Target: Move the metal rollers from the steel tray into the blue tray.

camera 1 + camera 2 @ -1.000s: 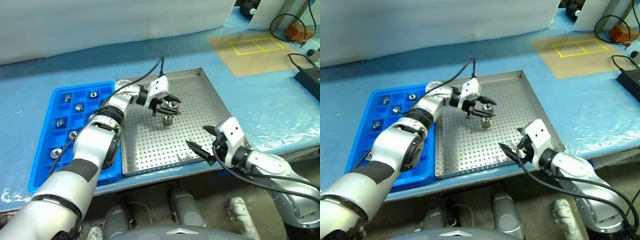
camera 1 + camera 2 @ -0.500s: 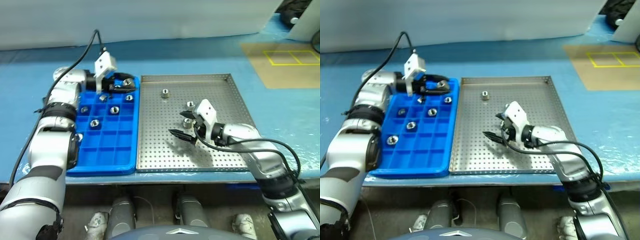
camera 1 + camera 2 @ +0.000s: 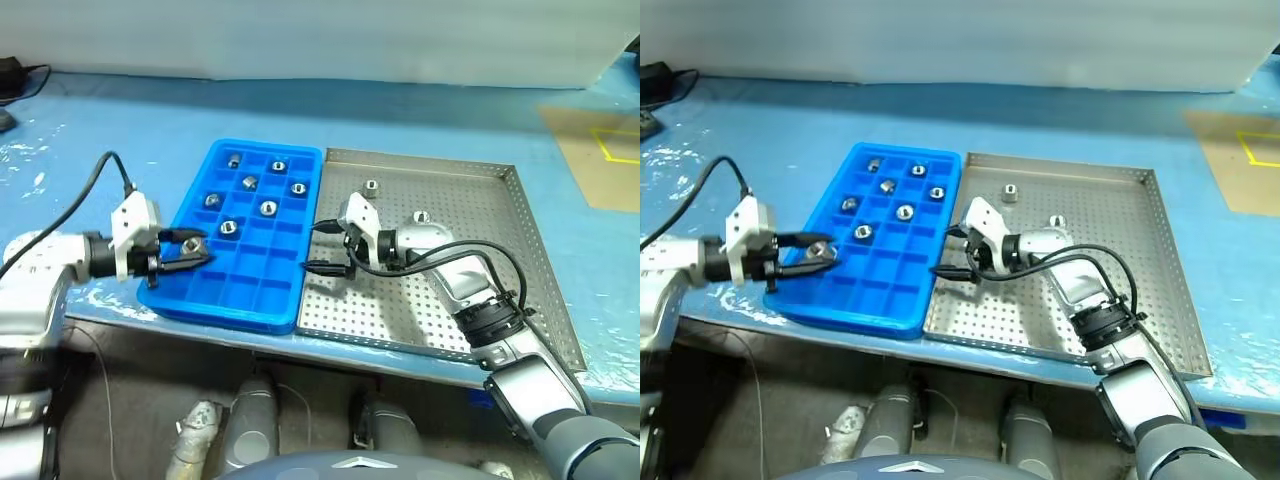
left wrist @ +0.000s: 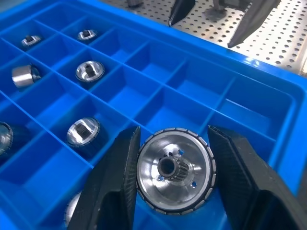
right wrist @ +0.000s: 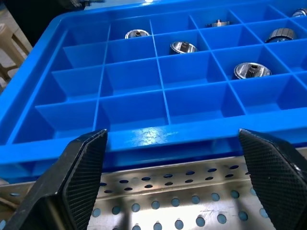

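At the far left, the left claw [image 3: 185,250] hangs over the near-left corner of the bright blue gridded plastic tray [image 3: 205,300], its two black fingers pinching one silvery metal roller with a dark centre hole [image 4: 175,170]. Most compartments around that roller are bare, so there is open room along the tray's near rows. Seven more small silvery rollers [image 3: 268,208] sit singly in compartments, mostly in the far half of the tray.

The blue tray's right wall lies just beside the left rim of the large square perforated steel tray [image 3: 540,260]; both rest on the blue-covered table [image 3: 90,130]. The right claw [image 3: 325,247] hovers over the steel tray's left edge, pointing at the blue tray, its fingers spread wide with nothing between them. Behind it, two rollers are left on the perforated floor: one near the far rim [image 3: 370,186], another [image 3: 421,217] just beyond the right wrist. The near half of that floor is bare.
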